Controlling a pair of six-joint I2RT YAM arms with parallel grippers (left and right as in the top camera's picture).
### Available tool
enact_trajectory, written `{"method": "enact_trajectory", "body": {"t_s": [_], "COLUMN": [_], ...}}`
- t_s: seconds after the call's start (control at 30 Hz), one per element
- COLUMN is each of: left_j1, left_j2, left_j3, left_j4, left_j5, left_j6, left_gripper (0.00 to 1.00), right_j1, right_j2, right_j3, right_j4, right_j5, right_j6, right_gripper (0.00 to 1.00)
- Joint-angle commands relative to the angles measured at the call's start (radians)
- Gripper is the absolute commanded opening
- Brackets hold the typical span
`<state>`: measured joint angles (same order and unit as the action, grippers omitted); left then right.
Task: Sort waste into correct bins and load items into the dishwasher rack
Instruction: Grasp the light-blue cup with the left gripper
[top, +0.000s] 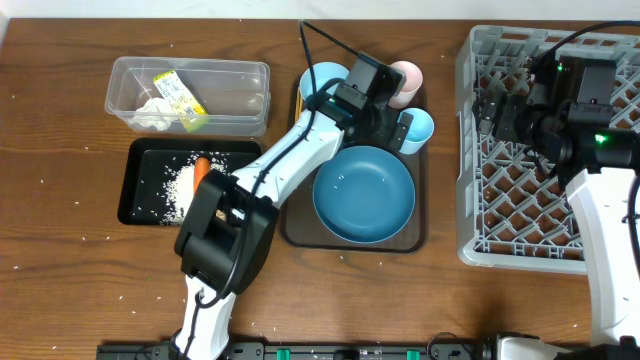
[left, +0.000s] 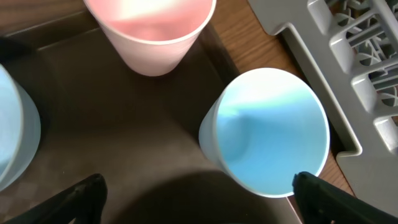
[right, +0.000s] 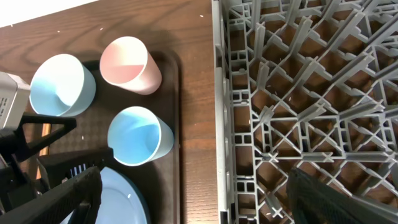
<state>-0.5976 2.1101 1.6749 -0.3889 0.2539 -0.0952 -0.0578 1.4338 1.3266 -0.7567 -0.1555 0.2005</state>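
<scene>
The left gripper (left: 199, 205) stands wide and empty over the smooth light-blue cup (left: 267, 134), which sits upright on the dark brown serving tray (left: 112, 124). The pink cup (left: 152, 31) stands beyond it. The right gripper (right: 199, 208), also spread and empty, hangs at the edge of the grey lattice dishwasher rack (right: 298, 93). Only the overhead view shows the bins: rice (top: 178, 188) and a carrot stick (top: 200, 170) lie in the black tray (top: 140, 185), while a wrapper (top: 180, 95) and tissue (top: 152, 113) lie in the clear tub (top: 235, 95).

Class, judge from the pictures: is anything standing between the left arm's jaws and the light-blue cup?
Nothing visible. The light-blue cup stands upright on the tray just ahead of the open jaws; the pink cup sits beyond it, apart.
</scene>
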Motion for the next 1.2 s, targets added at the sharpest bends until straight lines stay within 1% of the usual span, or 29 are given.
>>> {"method": "enact_trajectory", "body": {"t_s": [0.0, 0.1, 0.27, 0.4, 0.47, 0.5, 0.53, 0.7, 0.73, 0.77, 0.8, 0.83, 1.0, 1.07, 1.17], "left_j1": [0.000, -0.003, -0.010, -0.011, -0.011, -0.011, -0.011, -0.011, -0.011, -0.011, -0.011, -0.011, -0.006, 0.002, 0.025], "left_j2": [0.025, 0.049, 0.090, 0.096, 0.096, 0.095, 0.096, 0.095, 0.095, 0.095, 0.095, 0.095, 0.074, 0.045, -0.008], "left_j3": [-0.004, -0.004, -0.004, -0.004, -0.004, -0.004, -0.004, -0.004, -0.004, -0.004, -0.004, -0.004, -0.002, -0.001, -0.001], "left_j4": [0.015, 0.031, 0.048, 0.055, 0.058, 0.058, 0.058, 0.059, 0.059, 0.059, 0.059, 0.059, 0.051, 0.035, 0.014], "left_j5": [-0.031, -0.031, -0.030, -0.031, -0.031, -0.031, -0.031, -0.031, -0.031, -0.031, -0.031, -0.031, -0.029, -0.021, 0.082], "left_j6": [-0.016, -0.016, -0.016, -0.016, -0.016, -0.016, -0.016, -0.016, -0.016, -0.016, -0.016, -0.016, -0.023, -0.049, -0.049], "left_gripper": [0.92, 0.88, 0.76, 0.59, 0.51, 0.49, 0.44, 0.24, 0.20, 0.12, 0.09, 0.06, 0.06, 0.06, 0.06], "right_j1": [-0.011, -0.011, -0.011, -0.011, -0.011, -0.011, -0.011, -0.011, -0.011, -0.011, -0.011, -0.011, -0.011, -0.011, -0.011], "right_j2": [0.004, 0.005, 0.005, 0.005, 0.005, 0.005, 0.005, 0.005, 0.005, 0.005, 0.005, 0.005, 0.005, 0.005, 0.005], "right_j3": [0.005, 0.005, 0.005, 0.005, 0.005, 0.005, 0.005, 0.005, 0.005, 0.005, 0.005, 0.005, 0.005, 0.005, 0.005], "right_j4": [-0.002, -0.002, -0.003, -0.003, -0.003, -0.003, -0.004, -0.006, -0.006, -0.006, -0.006, -0.006, -0.007, -0.007, -0.007], "right_j5": [0.010, 0.010, 0.010, 0.010, 0.018, 0.023, 0.025, 0.029, 0.029, 0.029, 0.029, 0.028, 0.029, 0.028, 0.028], "right_j6": [-0.011, -0.011, -0.011, -0.012, -0.012, -0.012, -0.013, -0.014, -0.014, -0.014, -0.014, -0.014, -0.015, -0.014, -0.014], "right_gripper": [0.88, 0.88, 0.87, 0.88, 0.88, 0.88, 0.87, 0.88, 0.88, 0.88, 0.88, 0.88, 0.88, 0.89, 0.91]}}
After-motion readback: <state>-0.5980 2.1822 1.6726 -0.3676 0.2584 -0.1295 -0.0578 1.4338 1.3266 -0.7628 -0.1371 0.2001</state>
